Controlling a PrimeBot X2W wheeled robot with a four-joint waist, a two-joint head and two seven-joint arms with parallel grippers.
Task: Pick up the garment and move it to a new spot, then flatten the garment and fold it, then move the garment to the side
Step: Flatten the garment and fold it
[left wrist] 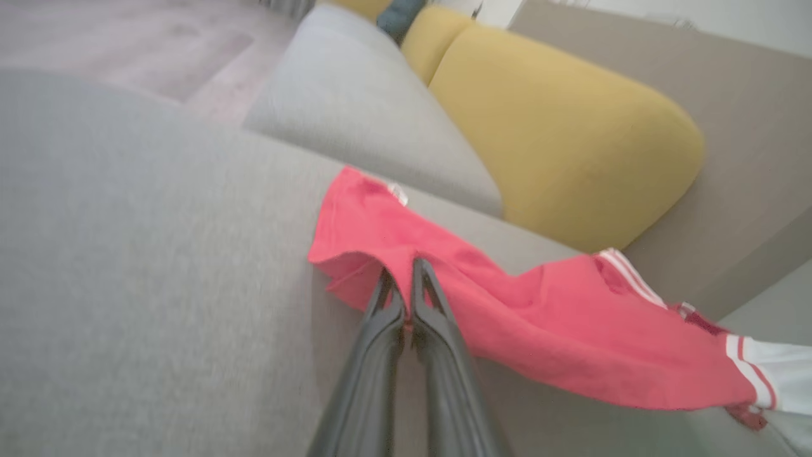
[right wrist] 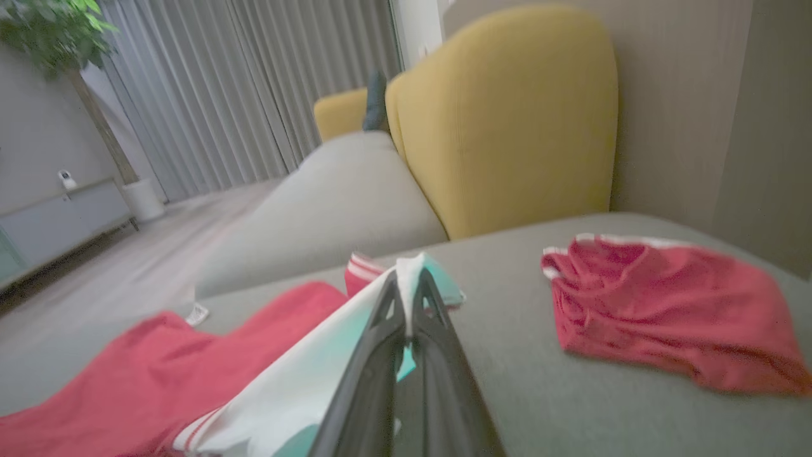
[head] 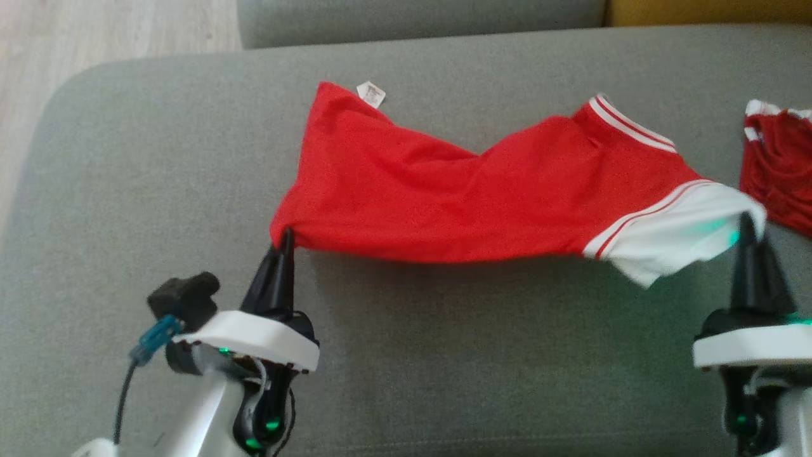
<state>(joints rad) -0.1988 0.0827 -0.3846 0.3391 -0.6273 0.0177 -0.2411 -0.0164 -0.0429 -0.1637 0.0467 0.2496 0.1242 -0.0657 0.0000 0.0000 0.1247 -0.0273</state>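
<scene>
Here, in the head view, a red jersey (head: 444, 203) stretches across the middle of the grey sofa seat (head: 158, 158), its far edge lying on the fabric and its near edge raised, with a shadow under it. The left gripper (head: 283, 244) is closed tight on the jersey's near left corner. The right gripper (head: 747, 228) is likewise pinched closed on the white sleeve (head: 672, 235) at the jersey's right end. A small white label (head: 371, 94) sticks out at the far left corner of the jersey. A second red garment (head: 777, 168) lies bunched at the right edge of the seat, just beside the sleeve but apart from it. Pale wooden floor (head: 95, 32) shows past the seat's far left corner.

In the left wrist view, the two dark fingers meet with a fold of red cloth clamped between them, and the jersey runs away to the right toward the striped sleeve. A yellow cushion (left wrist: 571, 139) stands beyond the seat's far edge.

In the right wrist view, the fingers are pressed together on the white sleeve, which drapes down to the left over the red body. The second garment sits on the seat to the right, well clear of the gripper. Grey curtains (right wrist: 254, 82) and a potted plant (right wrist: 51, 32) stand in the blurred background.
</scene>
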